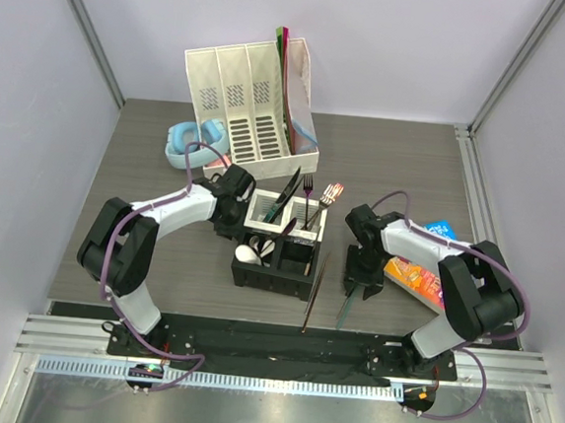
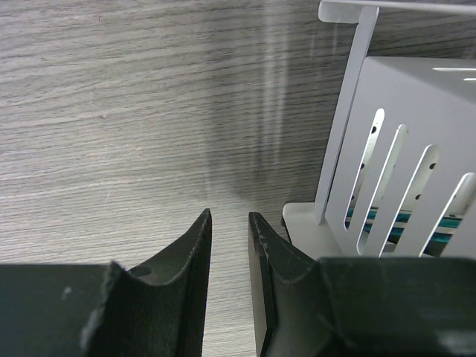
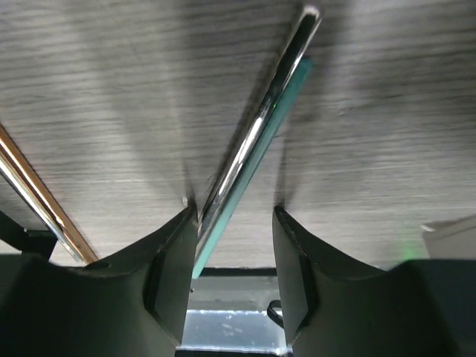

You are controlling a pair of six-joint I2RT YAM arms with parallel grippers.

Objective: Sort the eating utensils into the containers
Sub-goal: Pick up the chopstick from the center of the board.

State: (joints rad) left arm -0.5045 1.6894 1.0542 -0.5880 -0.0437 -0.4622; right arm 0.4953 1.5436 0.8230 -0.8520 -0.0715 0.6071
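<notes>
A four-cell caddy (image 1: 272,275) is set with two white slotted cells behind and two black cells in front. Black pieces (image 1: 289,190) and a metal fork (image 1: 307,187) are stood leaning in the white cells. A white soup spoon (image 1: 247,254) is lodged in a black cell. A brown chopstick (image 1: 314,293) and a slim shiny utensil (image 3: 256,134) are laid flat on the bench (image 1: 405,173), just to the caddy's right.

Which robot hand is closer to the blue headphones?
Left. The left gripper is close beside the headphones; the right gripper is far off, beyond the caddy.
</notes>
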